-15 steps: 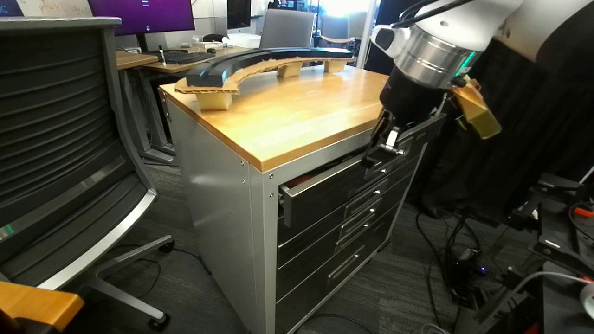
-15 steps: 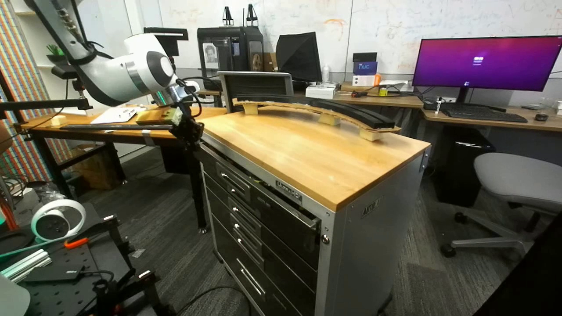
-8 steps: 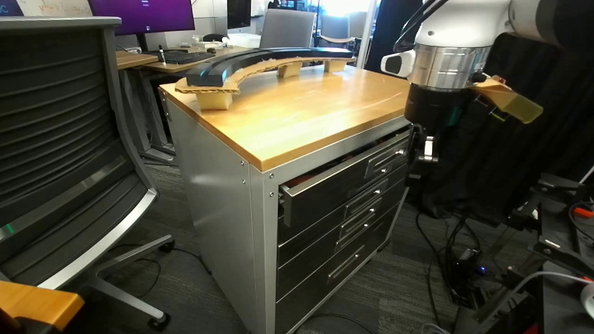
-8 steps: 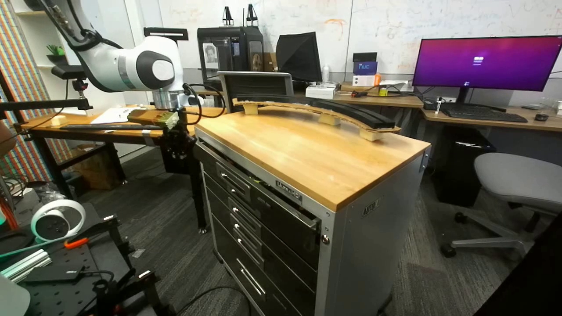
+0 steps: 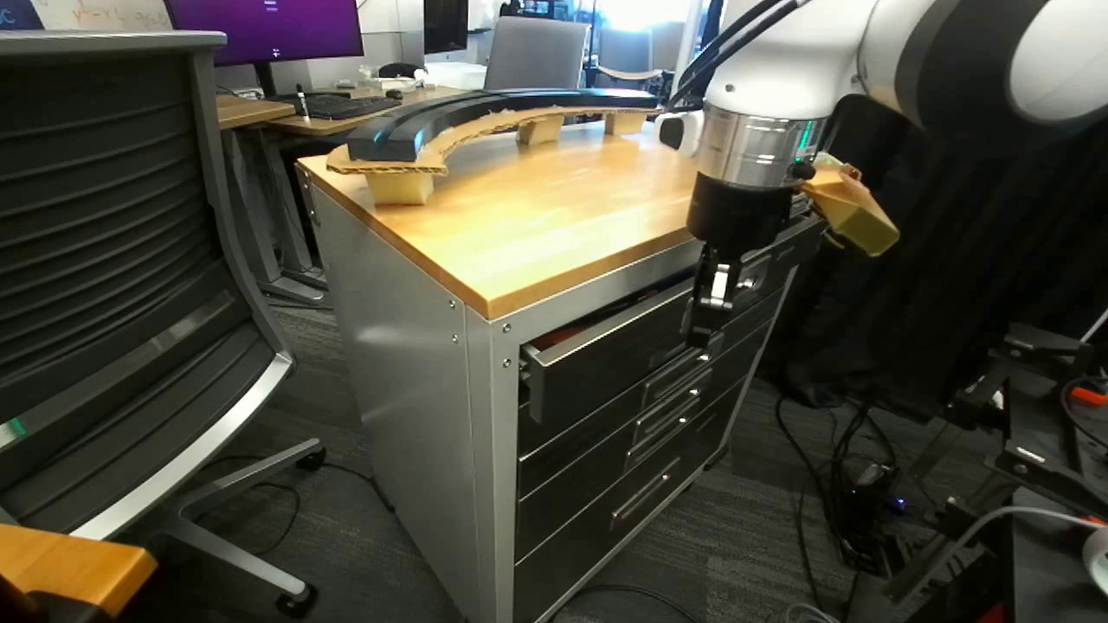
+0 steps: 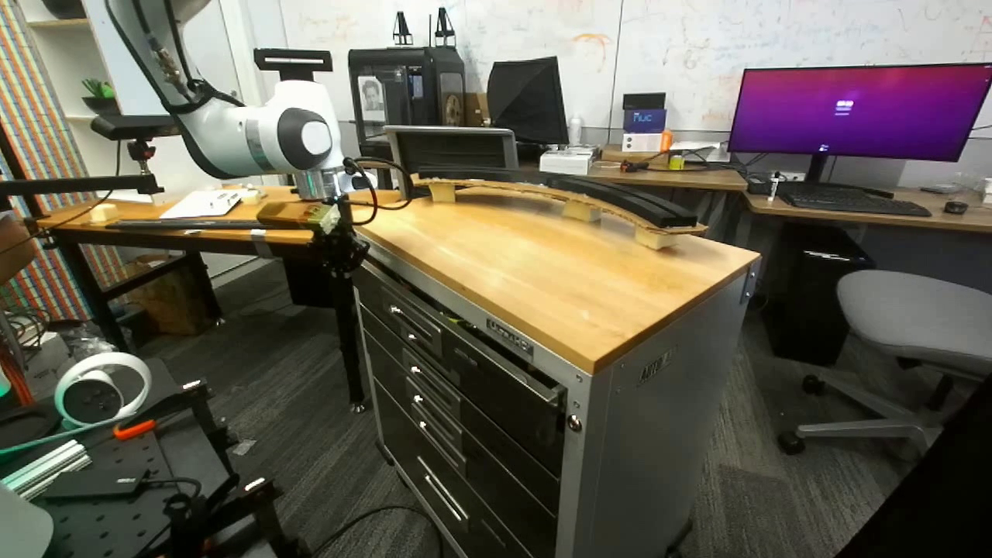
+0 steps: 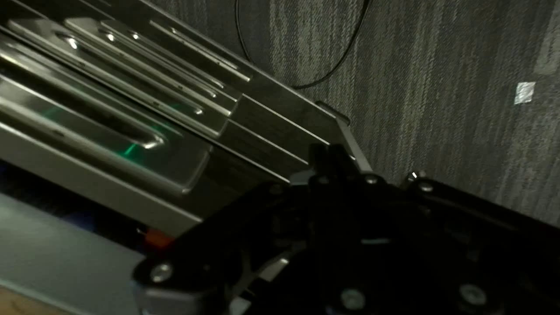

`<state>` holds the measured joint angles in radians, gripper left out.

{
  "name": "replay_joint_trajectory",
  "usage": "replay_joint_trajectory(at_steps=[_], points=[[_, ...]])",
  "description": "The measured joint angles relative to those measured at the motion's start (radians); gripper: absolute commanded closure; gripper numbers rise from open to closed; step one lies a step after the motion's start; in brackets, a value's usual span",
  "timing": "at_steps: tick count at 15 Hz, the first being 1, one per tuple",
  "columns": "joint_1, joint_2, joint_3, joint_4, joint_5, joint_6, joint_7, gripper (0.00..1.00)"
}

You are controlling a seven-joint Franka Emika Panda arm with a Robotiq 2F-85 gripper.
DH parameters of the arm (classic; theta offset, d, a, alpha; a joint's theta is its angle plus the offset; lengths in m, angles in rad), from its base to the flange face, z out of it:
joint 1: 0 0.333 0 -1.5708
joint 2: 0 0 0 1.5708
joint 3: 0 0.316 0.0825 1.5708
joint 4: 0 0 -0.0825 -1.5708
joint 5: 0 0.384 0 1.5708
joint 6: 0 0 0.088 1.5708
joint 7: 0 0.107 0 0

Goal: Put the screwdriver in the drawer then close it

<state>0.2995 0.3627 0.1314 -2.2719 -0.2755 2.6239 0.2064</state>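
See the gripper (image 5: 702,333) closer to the cabinet (image 5: 407,389) than half a second ago, back before its front; find it pointing down now, after leaning toward the cabinet a second ago. Note the drawer (image 6: 473,368) unchanged, topmost and partly out of the cabinet. In the wrist view, make out fingers (image 7: 318,162) pressed together, or nearly so, seen against an edge of the cabinet's front; cannot tell of contact with the drawer. Glimpse an orange-red item (image 7: 158,238) inside the drawer. Cannot tell the screwdriver's place relative to the cabinet.
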Motion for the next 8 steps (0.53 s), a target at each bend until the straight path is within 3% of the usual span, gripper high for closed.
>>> replay_joint_trajectory(at_steps=[8], points=[[0.230,0.098,-0.241,0.092,-0.387,0.104,0.367,0.92]])
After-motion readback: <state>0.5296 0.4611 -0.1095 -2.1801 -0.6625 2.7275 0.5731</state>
